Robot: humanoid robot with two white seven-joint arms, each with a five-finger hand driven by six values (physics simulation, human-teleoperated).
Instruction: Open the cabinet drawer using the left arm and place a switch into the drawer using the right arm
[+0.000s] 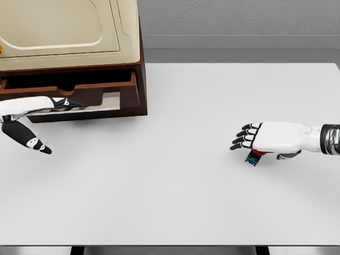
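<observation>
A brown wooden cabinet (142, 79) with a cream top stands at the table's far left. Its drawer (127, 90) is pulled partway out, and it looks dark inside. My left hand (62, 103) reaches the drawer's front from the left. Its fingers (71, 102) lie stretched along the front edge and its thumb (38, 146) points down, away from the drawer. At the right, a small black switch (254, 157) with blue and red parts lies on the table. It peeks out from under my right hand (245, 139), which hovers flat over it with fingers spread.
The white table (175, 196) runs wide between the cabinet and the right hand. A grey wall stands behind the table's far edge. Dark table supports show at the bottom edge.
</observation>
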